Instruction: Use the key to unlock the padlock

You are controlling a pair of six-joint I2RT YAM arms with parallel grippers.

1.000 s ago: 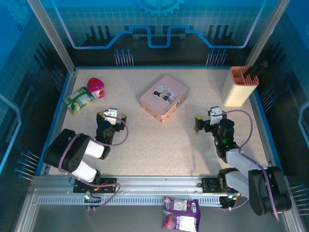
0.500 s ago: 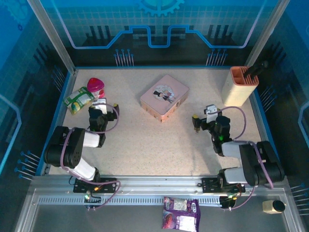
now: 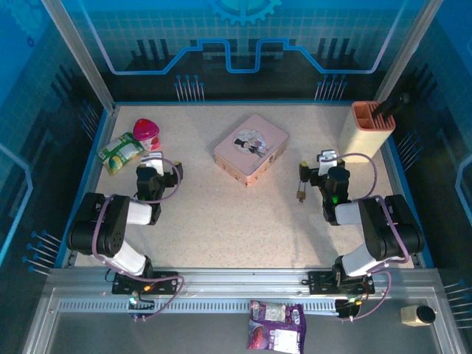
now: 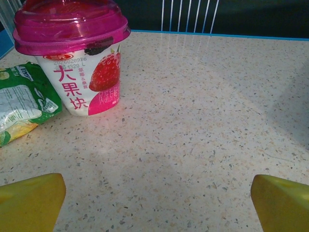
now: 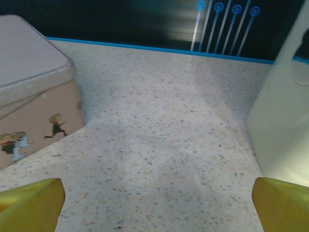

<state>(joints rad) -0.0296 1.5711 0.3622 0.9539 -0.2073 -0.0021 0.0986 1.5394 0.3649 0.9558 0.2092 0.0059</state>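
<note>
Top external: padlock, a brass speck flat on the table. Its long axis runs near to far; the shackle is at the far end. It lies right of the tin, just beside the right gripper.
Right wrist: fingers spread wide, nothing held; holder at right.
Left wrist: left gripper spread wide, facing the cup and packet.
</note>
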